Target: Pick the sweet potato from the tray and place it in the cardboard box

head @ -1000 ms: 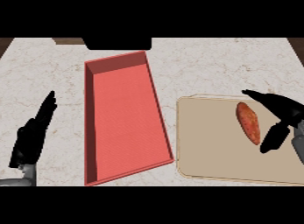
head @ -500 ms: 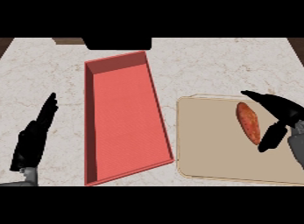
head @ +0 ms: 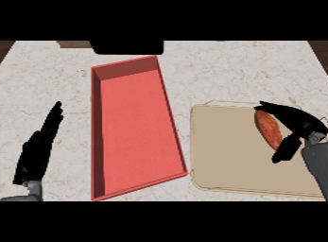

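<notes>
The sweet potato [head: 267,128], reddish-orange and elongated, lies on the beige tray [head: 226,160] near its far right corner. My right hand [head: 305,125] arches over it from the right. The fingers [head: 276,108] reach past its far end and the thumb [head: 286,148] hangs beside its near end, so the potato sits in the gap between them, not clasped. The cardboard box [head: 133,127], a long salmon-red open box, lies left of the tray with nothing inside. My left hand [head: 37,150] rests open at the far left, fingers straight and pointing away.
A dark object [head: 126,47] stands at the counter's far edge behind the box. Marble counter [head: 229,71] surrounds the box and the tray. The box and the tray nearly touch only at the box's near right corner.
My right hand has shifted slightly left and down, closing in around the sweet potato. The potato, tray and box have stayed in place. The left hand has barely moved.
</notes>
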Action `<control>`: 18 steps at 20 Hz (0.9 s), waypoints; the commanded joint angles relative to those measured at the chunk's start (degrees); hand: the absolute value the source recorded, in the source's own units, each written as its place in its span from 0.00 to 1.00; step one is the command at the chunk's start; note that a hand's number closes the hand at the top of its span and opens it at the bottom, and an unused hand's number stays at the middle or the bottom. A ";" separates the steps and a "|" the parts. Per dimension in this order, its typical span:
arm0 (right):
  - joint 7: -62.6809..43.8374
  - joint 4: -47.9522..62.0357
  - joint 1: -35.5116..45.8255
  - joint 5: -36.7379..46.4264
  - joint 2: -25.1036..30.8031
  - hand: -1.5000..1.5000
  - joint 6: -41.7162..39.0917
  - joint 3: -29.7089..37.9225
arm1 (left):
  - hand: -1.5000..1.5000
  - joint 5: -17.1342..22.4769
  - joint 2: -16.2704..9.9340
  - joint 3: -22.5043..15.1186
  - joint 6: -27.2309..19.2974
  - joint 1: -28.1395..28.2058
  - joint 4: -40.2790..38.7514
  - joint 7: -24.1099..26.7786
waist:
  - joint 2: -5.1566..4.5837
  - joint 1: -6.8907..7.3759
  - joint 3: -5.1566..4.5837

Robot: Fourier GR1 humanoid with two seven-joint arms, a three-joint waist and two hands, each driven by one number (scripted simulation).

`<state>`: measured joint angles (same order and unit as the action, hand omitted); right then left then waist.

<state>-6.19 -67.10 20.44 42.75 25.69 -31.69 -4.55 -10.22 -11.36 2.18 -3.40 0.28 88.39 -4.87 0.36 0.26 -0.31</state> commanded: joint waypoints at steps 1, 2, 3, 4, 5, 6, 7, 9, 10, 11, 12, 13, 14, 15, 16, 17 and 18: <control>-1.12 1.98 0.69 -0.19 -1.97 1.00 -2.04 1.37 | 0.50 -2.02 1.45 -0.96 -1.21 -0.07 1.89 -1.68 | -0.35 -0.04 0.31; -1.05 1.34 0.15 1.57 -4.05 1.00 0.87 -0.33 | 0.50 -2.47 2.54 -1.83 -1.69 0.37 2.34 -3.01 | -0.35 -0.02 0.32; 2.09 -1.03 -1.27 1.89 -0.46 1.00 0.51 1.19 | 0.50 -2.33 2.45 -0.85 -1.70 -0.92 1.35 -2.76 | -0.34 -0.17 0.31; 1.73 0.43 0.47 4.70 -1.35 1.00 4.58 -0.26 | 0.50 0.49 -0.15 1.12 1.57 0.24 2.87 -2.50 | -0.36 0.05 0.32; 3.10 1.59 -0.02 7.01 -1.18 1.00 9.15 -0.98 | 0.50 -0.51 0.41 0.88 0.59 -1.85 -1.06 0.23 | -0.43 -0.02 0.32; 3.82 0.91 -1.18 7.99 -1.06 1.00 12.11 -0.88 | 0.50 0.84 -1.10 1.59 2.35 -0.04 2.76 -2.22 | -0.38 0.11 0.34; 4.10 1.72 -1.27 8.73 -1.89 1.00 13.85 -0.95 | 0.50 -1.90 1.70 -0.85 -0.37 4.20 2.73 1.28 | -0.38 0.21 0.33; 7.62 8.45 3.56 10.14 -1.17 1.00 16.87 0.41 | 0.50 0.91 -1.05 1.72 3.13 -1.68 1.50 -2.37 | -0.53 0.40 0.35; 5.71 -1.24 -1.36 8.89 0.17 1.00 12.89 0.85 | 0.50 -1.40 1.79 -0.46 0.67 3.80 3.76 0.54 | -0.30 -0.10 0.31; 4.40 -0.25 1.64 9.30 -0.82 1.00 11.32 0.96 | 0.50 0.98 -0.52 3.04 2.84 2.21 0.28 3.04 | -0.35 -0.04 0.30; 4.89 -4.48 -3.56 9.37 -1.99 1.00 15.21 0.56 | 0.50 0.87 -0.72 2.68 3.25 1.50 1.37 0.34 | -0.29 -0.28 0.31; 5.70 -1.97 -1.91 10.32 -2.16 1.00 15.40 1.02 | 0.50 -1.91 1.13 0.84 0.87 1.49 3.42 -1.17 | -0.33 -0.12 0.31; 5.94 0.34 1.43 9.74 -2.56 1.00 16.24 2.31 | 0.50 1.11 -1.16 3.42 3.74 -0.58 1.86 -0.71 | -0.37 -0.02 0.32; -4.26 -13.03 -7.13 11.21 -5.75 1.00 16.06 -0.60 | 0.50 -0.19 1.14 0.98 2.03 5.12 4.42 0.55 | 0.02 -0.79 0.26; -10.10 -13.96 -6.74 13.28 -7.81 1.00 16.96 -1.09 | 0.50 -1.08 1.13 1.49 0.81 0.72 1.15 -0.57 | 0.05 -1.47 0.22; -15.50 -15.65 -9.39 15.42 -11.74 1.00 19.44 -2.64 | 0.50 -0.81 -0.17 3.03 0.93 2.67 0.25 1.51 | 0.45 -2.42 0.10; -17.66 -18.08 -12.71 17.22 -13.09 1.00 21.95 -3.60 | 0.50 0.04 -0.17 3.67 1.09 2.60 0.25 1.63 | 0.77 -3.49 0.05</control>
<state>-12.71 -77.39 14.56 55.40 18.72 -14.30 -5.38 -10.56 -11.15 4.43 -1.92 2.30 89.84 -4.37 0.65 -1.21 -0.28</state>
